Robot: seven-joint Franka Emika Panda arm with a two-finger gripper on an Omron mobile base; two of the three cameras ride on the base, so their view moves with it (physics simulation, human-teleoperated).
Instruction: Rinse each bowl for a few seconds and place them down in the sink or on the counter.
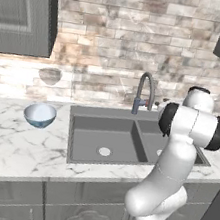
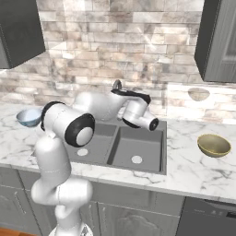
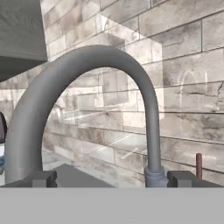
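The pale blue bowl [image 1: 40, 114] [image 2: 28, 116] stands upright on the white marble counter [image 1: 9, 146] left of the sink [image 1: 93, 129] [image 2: 133, 143]. On the counter to the right of the sink rests the olive-tan bowl [image 2: 214, 145]. My gripper [image 3: 113, 179] is open, its two dark fingertips [image 3: 43, 178] set wide apart with nothing between them. It hovers over the back of the sink, facing the arched grey faucet [image 3: 87, 61] [image 1: 145, 92] at close range. Both basins hold nothing but their round drains.
Dark wall cabinets hang at upper left [image 1: 24, 11] and upper right [image 2: 216, 41]. A stone-tile backsplash [image 2: 115, 41] runs behind the faucet and carries faint grey bowl-shaped reflections [image 1: 50, 75] [image 2: 199, 94]. A small reddish lever [image 3: 199, 164] stands beside the faucet base.
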